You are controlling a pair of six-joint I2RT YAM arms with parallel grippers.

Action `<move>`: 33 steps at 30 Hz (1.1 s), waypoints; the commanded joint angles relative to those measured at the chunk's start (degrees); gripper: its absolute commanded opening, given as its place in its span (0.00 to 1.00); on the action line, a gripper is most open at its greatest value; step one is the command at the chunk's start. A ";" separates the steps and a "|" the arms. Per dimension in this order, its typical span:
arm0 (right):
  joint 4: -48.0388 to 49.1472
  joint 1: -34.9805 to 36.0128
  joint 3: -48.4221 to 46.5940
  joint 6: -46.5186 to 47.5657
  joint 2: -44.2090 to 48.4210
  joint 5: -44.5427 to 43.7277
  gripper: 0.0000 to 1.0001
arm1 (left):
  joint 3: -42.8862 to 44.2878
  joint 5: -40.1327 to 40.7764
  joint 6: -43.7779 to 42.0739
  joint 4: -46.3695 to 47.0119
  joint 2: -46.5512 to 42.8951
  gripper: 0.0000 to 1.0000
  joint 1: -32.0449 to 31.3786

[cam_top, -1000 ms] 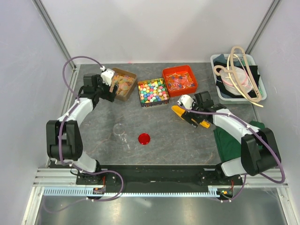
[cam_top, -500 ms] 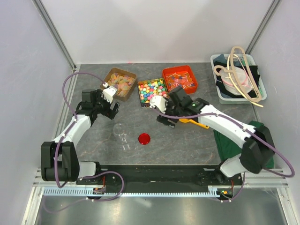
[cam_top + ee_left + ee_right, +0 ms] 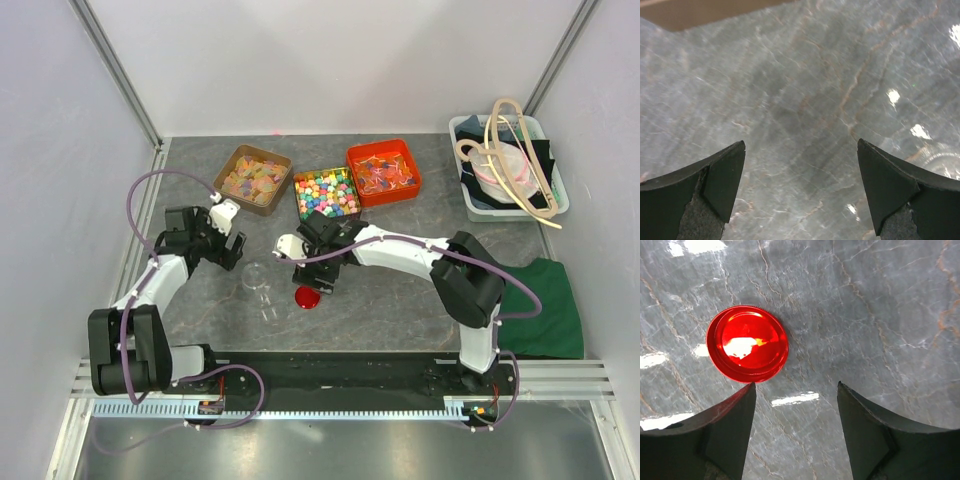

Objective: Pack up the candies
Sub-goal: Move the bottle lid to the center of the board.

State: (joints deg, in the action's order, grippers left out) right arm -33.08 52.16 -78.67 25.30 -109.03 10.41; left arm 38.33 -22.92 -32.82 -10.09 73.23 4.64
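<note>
1. On the bench (image 3: 400,290), top view: the candies (image 3: 252,178) all sit in the brown tray (image 3: 280,190) at the back left, and we see none in the clear container (image 3: 256,277). The left claw (image 3: 230,248) hangs just beside that container. The right claw (image 3: 310,280) hangs over the red lid (image 3: 308,297). Both arms crowd one patch, so we judge that a sideways move by either could knock the container over or clip the other arm.
2. Also top view: the tray of multicoloured cubes (image 3: 327,193) sits just beside the candy tray. A sloppy reach could grab the wrong sweets.
3. Left wrist: the left claw (image 3: 800,150) is spread wide and empty over bare bench. Only a glint of the container (image 3: 940,160) shows at the right edge, so a straight drop would likely close on nothing.
4. Right wrist: the right claw (image 3: 795,387) is released and empty. The red lid (image 3: 747,344) lies left of the gap, near the left fingertip (image 3: 747,392). Descending as is, we'd expect that finger to land on the rim and flick the lid away. The lid looks flat and glossy, so a pinch off the bench could slip.
</note>
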 commanded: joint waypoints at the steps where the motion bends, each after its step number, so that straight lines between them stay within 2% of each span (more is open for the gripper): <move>1: 2.58 0.57 -1.31 -2.80 -1.44 -2.94 0.72 | -2.02 -2.83 -2.43 0.16 -2.30 0.99 0.19; 19: 1.70 2.41 -3.42 -4.03 -4.08 -3.47 0.70 | -3.26 -4.33 0.03 1.56 -2.83 0.99 0.19; 22: 1.79 2.77 -3.07 -4.03 -5.05 -3.65 0.62 | -3.34 -4.15 0.21 1.65 -3.09 0.99 0.28; 27: 2.49 2.77 -2.36 -3.68 -5.75 -4.88 0.59 | -3.87 -4.07 0.21 1.65 -4.32 0.99 0.28; 29: 2.67 2.77 -2.19 -3.68 -5.84 -5.05 0.54 | -4.05 -4.07 0.21 1.56 -4.59 0.99 0.28; 30: 2.67 2.77 -1.84 -3.68 -5.75 -5.05 0.50 | -4.22 -4.07 0.21 1.65 -4.85 0.99 0.28; 31: 2.58 2.77 -1.66 -3.68 -5.58 -4.97 0.40 | -4.31 -4.07 0.30 1.56 -5.03 0.99 0.28; 33: 2.58 2.77 -0.52 -3.33 -4.97 -5.40 0.31 | -4.66 -4.07 0.30 1.74 -5.20 0.99 0.28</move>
State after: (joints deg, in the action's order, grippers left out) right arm -31.11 54.76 -80.25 22.22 -114.52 6.13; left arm 34.41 -25.69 -32.97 -10.15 69.49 4.75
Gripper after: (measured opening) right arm 0.381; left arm 0.991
